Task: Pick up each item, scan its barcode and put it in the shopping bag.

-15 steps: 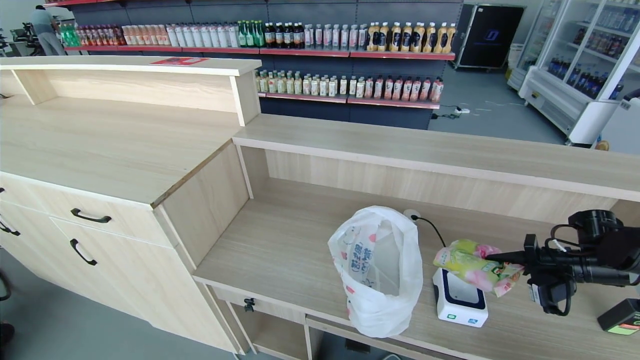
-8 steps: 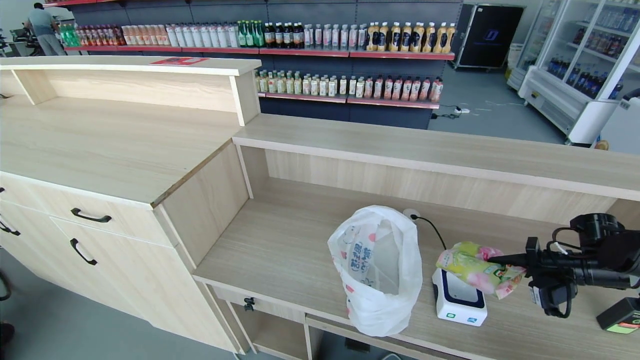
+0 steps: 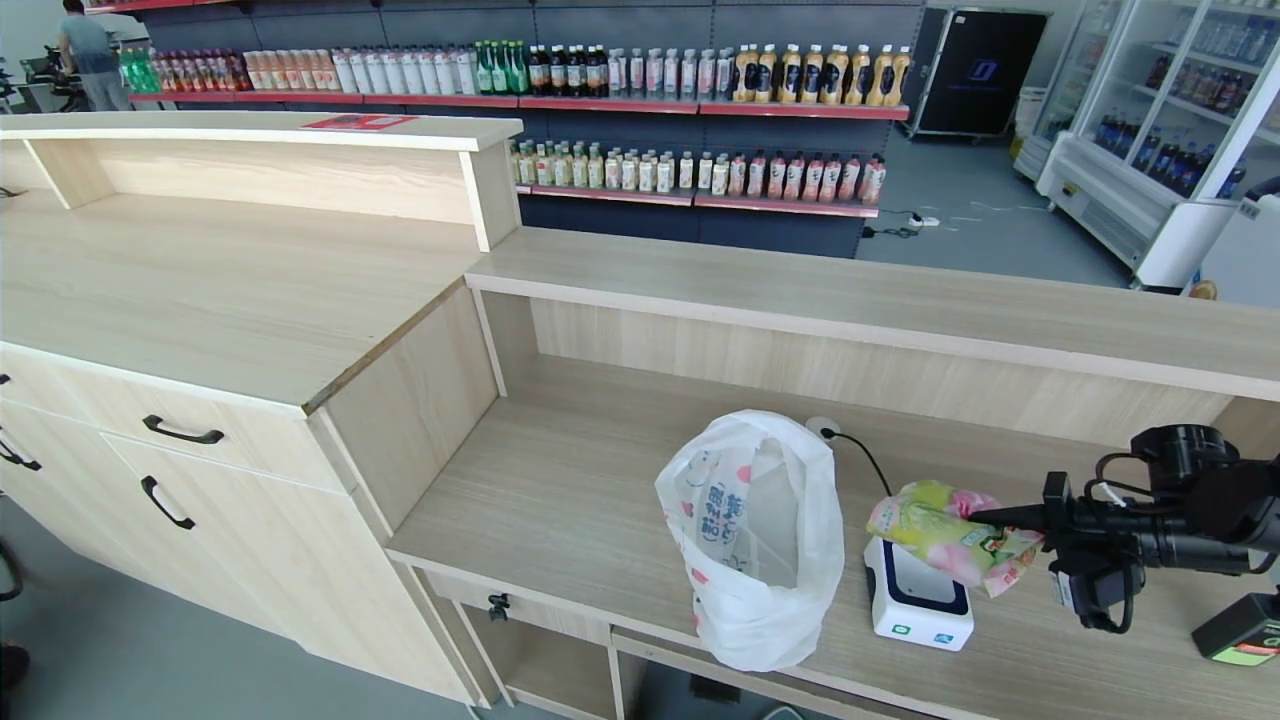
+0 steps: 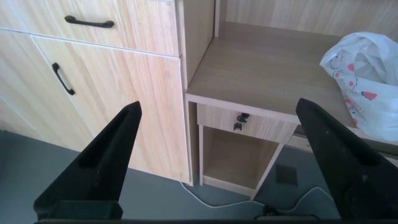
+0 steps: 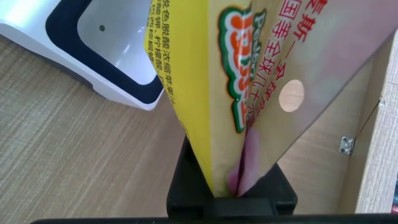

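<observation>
R gripper (image 3: 1000, 522) is clamped on the snack pack (image 3: 940, 540) by one end, holding it just above the white scanner (image 3: 918, 600), not touching afaict. Over the last sec it only wobbled a bit, drifted slightly away from the shopping bag (image 3: 755, 540) then back, so basically parked over the scan window. IMO that means the scan step is ongoing and bagging isn't started. The bag stands open just beside the scanner, so next hop is short.

L gripper (image 4: 217, 102) hangs off the counter's end w/ fingers wide apart, nothing in it.

Surface: light wood counter (image 3: 570, 490) w/ a raised ledge behind, and a black cable (image 3: 862, 452) runs to the scanner. Cabinet w/ black handles (image 3: 180, 435) sits to the left. Room behind has shelves of bottled drinks (image 3: 620, 70) and a glass-door fridge (image 3: 1150, 120).
</observation>
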Robot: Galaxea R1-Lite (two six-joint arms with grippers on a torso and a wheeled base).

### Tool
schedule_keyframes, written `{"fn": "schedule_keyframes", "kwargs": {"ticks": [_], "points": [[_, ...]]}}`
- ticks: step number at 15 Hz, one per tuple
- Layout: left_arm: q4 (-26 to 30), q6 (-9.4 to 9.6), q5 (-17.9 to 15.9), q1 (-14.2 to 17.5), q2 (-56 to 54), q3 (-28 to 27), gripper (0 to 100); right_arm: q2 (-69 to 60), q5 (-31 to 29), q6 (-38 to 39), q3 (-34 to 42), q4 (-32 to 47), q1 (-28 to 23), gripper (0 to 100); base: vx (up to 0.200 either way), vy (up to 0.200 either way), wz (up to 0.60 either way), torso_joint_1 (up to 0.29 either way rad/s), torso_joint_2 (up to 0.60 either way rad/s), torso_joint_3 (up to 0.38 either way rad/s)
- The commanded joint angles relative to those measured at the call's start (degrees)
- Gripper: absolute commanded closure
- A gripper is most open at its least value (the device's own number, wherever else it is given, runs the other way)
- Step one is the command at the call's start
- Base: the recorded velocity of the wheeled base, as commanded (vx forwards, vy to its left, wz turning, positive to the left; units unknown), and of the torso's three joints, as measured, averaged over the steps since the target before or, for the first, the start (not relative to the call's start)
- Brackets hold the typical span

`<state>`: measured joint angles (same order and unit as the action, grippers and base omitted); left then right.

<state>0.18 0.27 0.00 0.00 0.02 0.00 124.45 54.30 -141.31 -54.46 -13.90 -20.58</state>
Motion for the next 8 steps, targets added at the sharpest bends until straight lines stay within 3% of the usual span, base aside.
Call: {"fn": "schedule_keyframes", "kwargs": {"ticks": [1,8], "points": [[-0.01,0.00,0.00,0.00,-0.02,0.00,0,-0.09,0.02,-0.01,0.14,0.01,0.10,100,0.000,0.000,0.00,0.000,0.00,0.000],[-0.01,0.00,0.00,0.00,-0.02,0.00,0,0.00,-2.00,-0.01,0.14,-0.87,-0.34,100,0.000,0.000,0.00,0.000,0.00,0.000]]}}
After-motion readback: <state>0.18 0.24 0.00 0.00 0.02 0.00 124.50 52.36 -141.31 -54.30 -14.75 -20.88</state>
